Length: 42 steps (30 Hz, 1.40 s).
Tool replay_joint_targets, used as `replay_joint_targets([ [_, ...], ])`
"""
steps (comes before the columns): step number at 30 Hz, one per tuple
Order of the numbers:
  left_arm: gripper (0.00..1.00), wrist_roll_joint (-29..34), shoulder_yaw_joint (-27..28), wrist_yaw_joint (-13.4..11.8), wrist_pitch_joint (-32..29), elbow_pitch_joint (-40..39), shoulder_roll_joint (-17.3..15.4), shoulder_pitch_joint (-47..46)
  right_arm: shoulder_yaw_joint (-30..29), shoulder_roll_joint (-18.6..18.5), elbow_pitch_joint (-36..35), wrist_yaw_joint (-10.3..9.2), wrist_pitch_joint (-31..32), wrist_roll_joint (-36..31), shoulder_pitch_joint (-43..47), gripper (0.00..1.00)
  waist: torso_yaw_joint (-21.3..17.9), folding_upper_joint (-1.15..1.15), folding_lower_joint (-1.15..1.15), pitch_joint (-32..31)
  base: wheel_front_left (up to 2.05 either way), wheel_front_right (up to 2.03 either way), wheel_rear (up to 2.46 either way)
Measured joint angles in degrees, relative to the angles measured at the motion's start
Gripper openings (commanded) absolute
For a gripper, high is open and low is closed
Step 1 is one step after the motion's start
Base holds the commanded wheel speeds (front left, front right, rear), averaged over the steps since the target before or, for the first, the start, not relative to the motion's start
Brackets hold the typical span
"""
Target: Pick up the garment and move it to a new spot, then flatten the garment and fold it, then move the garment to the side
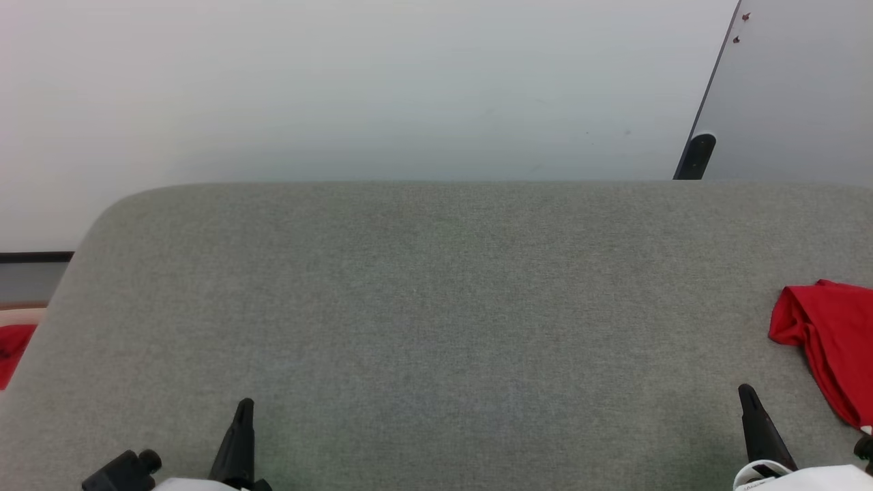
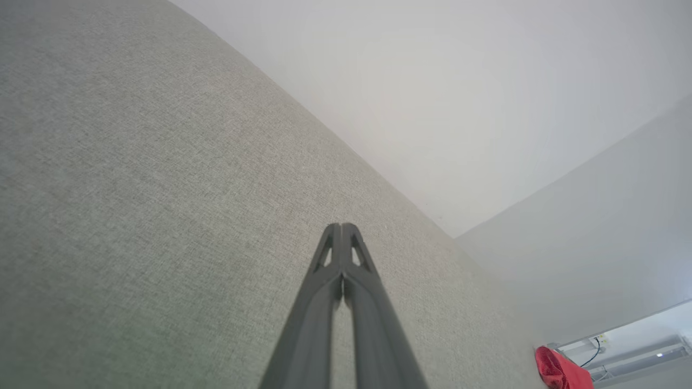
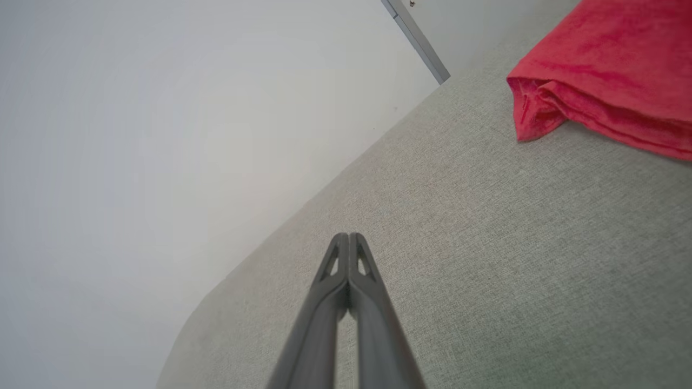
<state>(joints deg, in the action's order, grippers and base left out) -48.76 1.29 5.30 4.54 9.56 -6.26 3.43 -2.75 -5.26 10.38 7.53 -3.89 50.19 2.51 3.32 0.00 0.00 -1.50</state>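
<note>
Head cam: high, at the near edge of the worktop point(image 1: 436, 307), facing forward and down. Far edge and pale wall point(image 1: 341, 88) sit up top; left claw point(image 1: 243, 408) and right claw point(image 1: 746, 392) poke in at the bottom corners.

Left wrist cam: low over the grey surface, rolled sideways, looking along its claw toward the far edge and wall. Garment point(image 2: 559, 371) is tiny at lower right, so well away.

Right wrist cam: same low, rolled look along its claw. Garment is big at upper right, so near.

All three share worktop, wall and garment.
</note>
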Motion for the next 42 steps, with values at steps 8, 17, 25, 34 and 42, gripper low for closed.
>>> replay_joint_targets([
  [8,0.00,-5.50,0.67,0.26,-1.40,0.55,0.38,-1.15,-0.48,0.22,0.42,0.00,1.42,5.35,-1.14,0.00,-0.30,0.00,0.00,0.15,0.00,0.00,0.00],
  [17,0.00,-11.28,1.35,0.51,-2.85,1.12,0.79,-2.33,-0.84,0.51,0.92,-0.01,2.74,10.82,-2.32,0.00,-0.64,0.00,0.00,0.32,0.00,0.00,0.00],
  [25,0.00,-15.89,1.92,0.76,-4.03,1.68,1.14,-3.42,-1.27,0.76,1.30,0.00,3.90,15.30,-3.20,0.00,-0.94,0.00,0.00,0.47,0.00,0.00,0.00],
  [34,0.00,-20.64,2.52,0.83,-5.31,2.19,1.60,-4.51,-1.77,1.02,1.69,-0.01,4.95,20.06,-4.26,0.00,-1.28,0.00,0.00,0.64,0.00,0.00,0.00],
  [42,0.00,-24.16,2.94,1.19,-6.12,2.52,1.91,-5.22,-2.11,1.25,2.01,-0.01,5.86,23.50,-4.65,0.00,-1.54,0.00,0.00,0.78,0.00,0.00,0.00],
])
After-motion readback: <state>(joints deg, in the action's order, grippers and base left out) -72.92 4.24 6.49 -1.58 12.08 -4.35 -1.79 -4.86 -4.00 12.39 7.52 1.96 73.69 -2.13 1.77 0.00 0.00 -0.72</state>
